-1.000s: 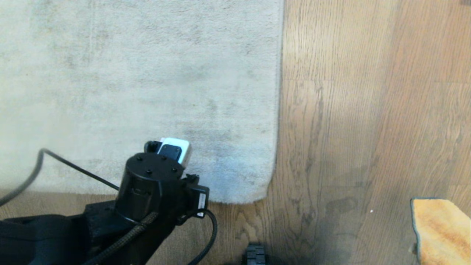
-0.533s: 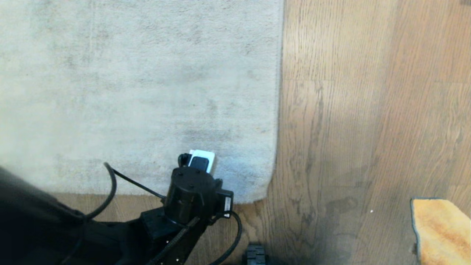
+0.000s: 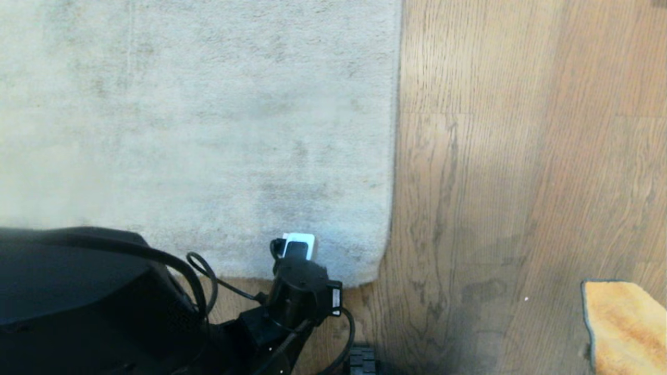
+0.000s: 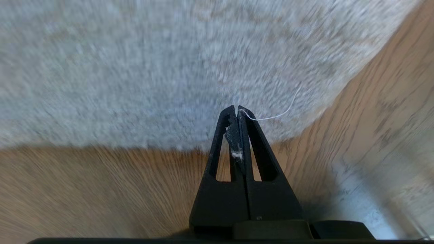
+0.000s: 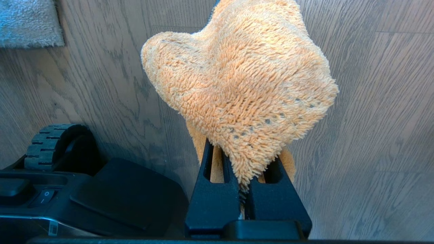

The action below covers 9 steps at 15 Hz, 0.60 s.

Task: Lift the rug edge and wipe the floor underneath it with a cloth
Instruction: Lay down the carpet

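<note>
The light grey-beige rug (image 3: 208,114) lies flat, and its near rug edge (image 3: 359,284) runs to a rounded corner on the brown plank floor (image 3: 521,156). My left arm's wrist (image 3: 302,281) hangs over that edge close to the corner, hiding the fingers from the head view. In the left wrist view my left gripper (image 4: 237,109) is shut with its tips just over the rug edge (image 4: 135,146); only lint and a white thread cling to it. My right gripper (image 5: 242,169) is shut on the orange cloth (image 5: 244,78), which covers its fingertips and hangs above the floor (image 5: 373,135). The cloth (image 3: 625,328) also shows at the lower right.
The robot's black base and a ribbed wheel (image 5: 51,145) sit close beside the right gripper. The same wheel (image 3: 361,362) shows at the bottom of the head view. A black cable (image 3: 200,276) loops beside the left arm.
My left arm has swung right and back towards me, from over the rug to its near edge by the corner. The rug and the cloth have not moved.
</note>
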{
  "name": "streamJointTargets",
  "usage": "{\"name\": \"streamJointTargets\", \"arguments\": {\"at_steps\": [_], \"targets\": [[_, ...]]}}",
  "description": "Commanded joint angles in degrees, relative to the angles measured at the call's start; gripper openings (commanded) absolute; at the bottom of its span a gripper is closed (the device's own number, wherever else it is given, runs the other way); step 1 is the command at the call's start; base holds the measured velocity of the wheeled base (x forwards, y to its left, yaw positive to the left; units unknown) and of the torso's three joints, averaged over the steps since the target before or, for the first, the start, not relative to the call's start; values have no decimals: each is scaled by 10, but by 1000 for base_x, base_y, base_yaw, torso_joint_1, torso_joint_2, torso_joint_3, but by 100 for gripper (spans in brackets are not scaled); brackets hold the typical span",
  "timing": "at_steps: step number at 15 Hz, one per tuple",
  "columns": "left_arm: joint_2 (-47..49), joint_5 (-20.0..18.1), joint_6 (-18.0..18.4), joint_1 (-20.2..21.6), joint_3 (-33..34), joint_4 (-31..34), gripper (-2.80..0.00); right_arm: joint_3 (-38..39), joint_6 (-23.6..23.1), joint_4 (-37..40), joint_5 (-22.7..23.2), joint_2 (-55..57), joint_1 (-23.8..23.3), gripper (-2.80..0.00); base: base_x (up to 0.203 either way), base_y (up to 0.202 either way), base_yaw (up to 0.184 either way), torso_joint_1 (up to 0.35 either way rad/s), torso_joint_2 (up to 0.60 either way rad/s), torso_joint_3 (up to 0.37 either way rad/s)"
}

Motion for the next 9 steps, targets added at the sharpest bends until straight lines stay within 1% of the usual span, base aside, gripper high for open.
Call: {"name": "streamJointTargets", "arguments": {"at_steps": [1, 4, 7, 9], "targets": [[28, 1, -11, 0, -4, -12, -280, 0, 0, 0, 0, 1, 0, -280, 0, 0, 0, 0, 0, 0], [44, -5, -9, 3, -7, -17, -280, 0, 0, 0, 0, 1, 0, -280, 0, 0, 0, 0, 0, 0], [64, -24, -7, 8, -6, -45, -280, 0, 0, 0, 0, 1, 0, -280, 0, 0, 0, 0, 0, 0], [73, -25, -5, 9, -9, -57, -280, 0, 0, 0, 0, 1, 0, -280, 0, 0, 0, 0, 0, 0]]}}
